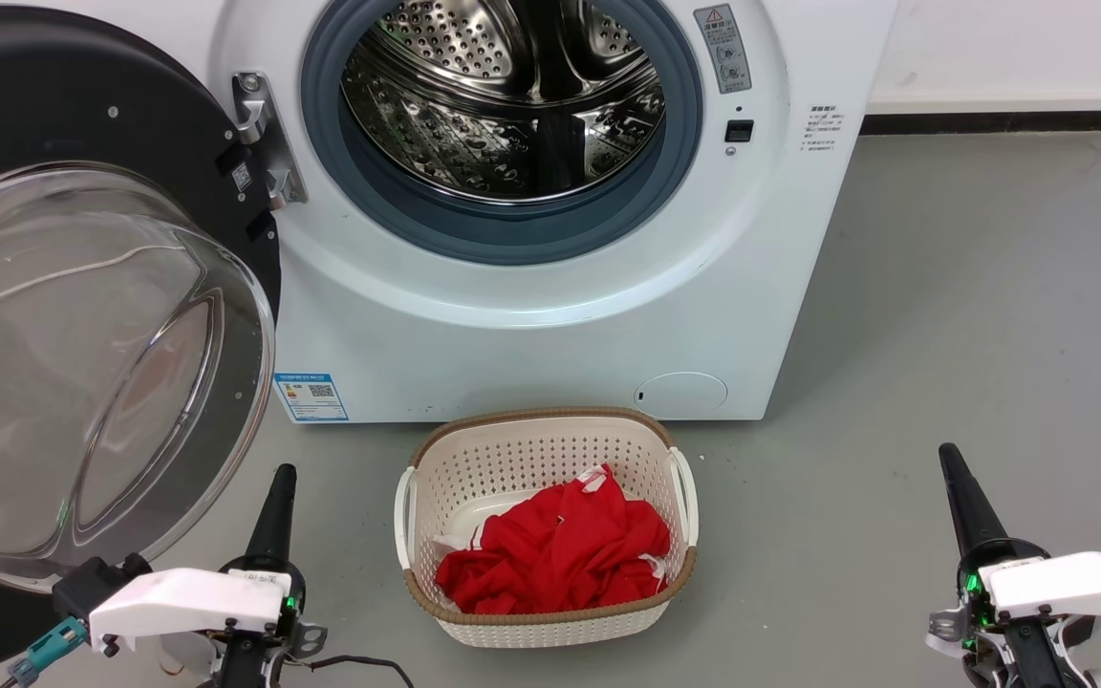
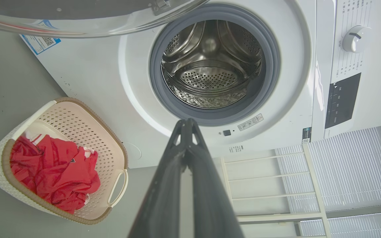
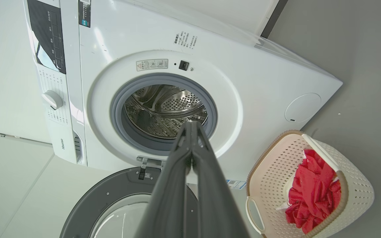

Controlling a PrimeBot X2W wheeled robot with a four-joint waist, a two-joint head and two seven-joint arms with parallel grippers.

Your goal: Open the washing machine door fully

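The washing machine door point(image 1: 63, 315), a big black disc with a clear bulging glass bowl, stands swung wide open on its metal hinge point(image 1: 259, 134) at the left of the white machine point(image 1: 531, 315). The steel drum point(image 1: 512, 96) is exposed. In the right wrist view the door point(image 3: 111, 205) lies below the opening; in the left wrist view its glass edge point(image 2: 78, 26) runs along the top. My left gripper point(image 1: 281, 478) is shut, low at the left, just right of the door's glass and apart from it. My right gripper point(image 1: 952, 463) is shut at the lower right, holding nothing.
A cream perforated basket point(image 1: 550, 440) holding red cloth point(image 1: 555, 549) sits on the grey floor in front of the machine, between my two grippers. A small round white flap point(image 1: 680, 392) is low on the machine's front. A white rack point(image 2: 270, 185) stands beside the machine.
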